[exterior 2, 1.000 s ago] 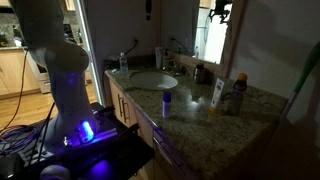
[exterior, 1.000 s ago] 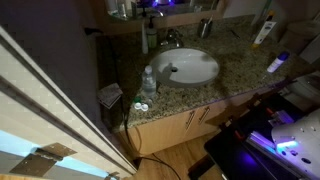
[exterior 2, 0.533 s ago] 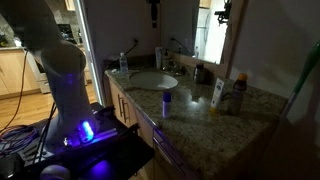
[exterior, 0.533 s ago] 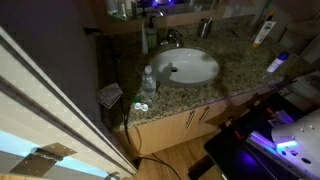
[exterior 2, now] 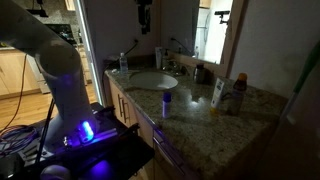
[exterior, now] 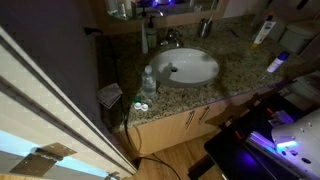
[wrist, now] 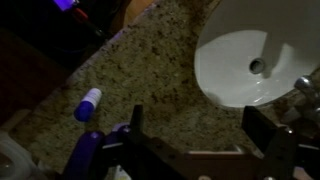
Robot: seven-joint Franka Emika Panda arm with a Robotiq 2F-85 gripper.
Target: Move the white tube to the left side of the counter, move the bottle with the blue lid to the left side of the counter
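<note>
The white tube [exterior: 263, 32] [exterior 2: 217, 94] stands upright on the granite counter [exterior: 240, 75] [exterior 2: 195, 110], away from the sink. The bottle with the blue lid [exterior: 277, 63] [exterior 2: 167, 102] stands near the counter's front edge. In the wrist view it lies at lower left [wrist: 88, 103], beside a purple-lit object I cannot identify. My gripper [exterior 2: 143, 20] [wrist: 198, 135] hangs high above the counter near the sink. Its jaws are open and empty, and it touches neither object.
The oval white sink [exterior: 190, 67] [exterior 2: 152, 80] [wrist: 260, 60] has a faucet [exterior 2: 172, 60] behind it. A clear water bottle [exterior: 148, 82] [exterior 2: 124, 62] stands at the far end of the counter from the tube. A jar with an orange lid [exterior 2: 238, 93] stands beside the tube. A mirror and wall are behind.
The arm has swung, and the gripper has shifted well sideways and a little lower above the sink end. The tube and the bottle have not moved.
</note>
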